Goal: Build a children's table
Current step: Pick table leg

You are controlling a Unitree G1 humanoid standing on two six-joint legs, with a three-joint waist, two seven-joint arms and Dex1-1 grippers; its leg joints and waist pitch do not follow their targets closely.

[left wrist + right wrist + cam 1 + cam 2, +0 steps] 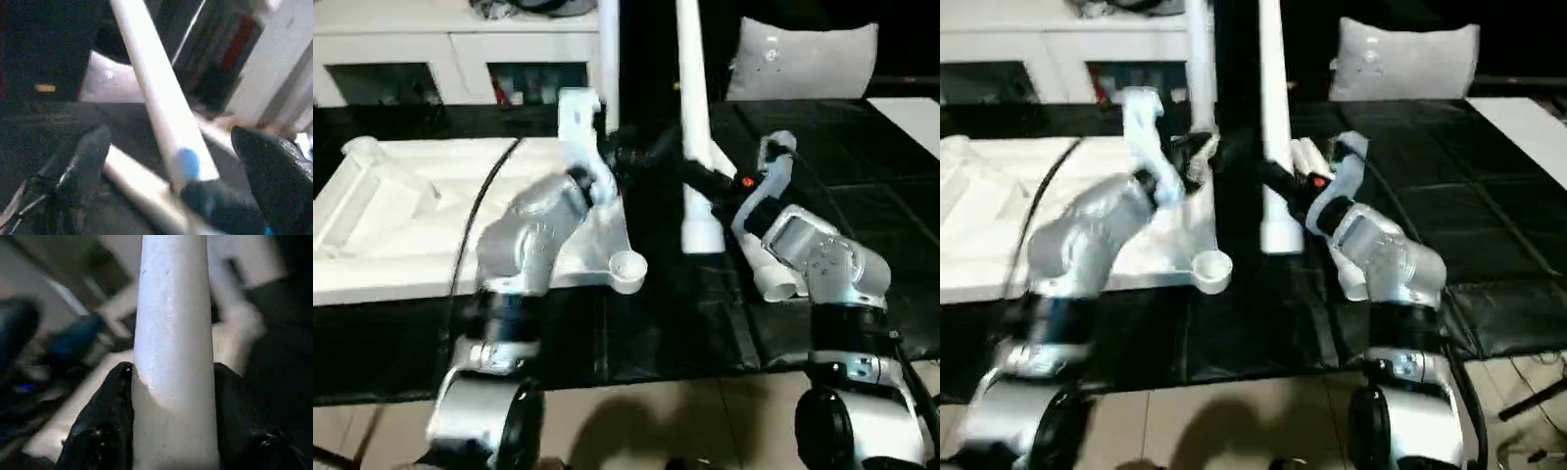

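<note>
Right claw: the right gripper (173,431) is closed on a white table leg (697,147); its two black fingers (105,426) press the tube from both sides.
Held leg: it stands nearly upright above the black work table (862,186), with its wide end down, between the two arms.
Left claw: the left gripper (171,161) is wide open and holds nothing; the held leg is beyond its fingertips.
Table top: the white plastic top (421,215) lies with the ribbed side up on the robot's left part of the work table; one round corner socket (627,266) is at the near corner, just beside the lower end of the held leg.
Other legs: a second leg (607,59) stands upright behind the left arm; more white legs (773,279) lie on the black cover under the right arm.
Background: a white cabinet (460,49) and a grey cushion (803,59) are behind the work table.
</note>
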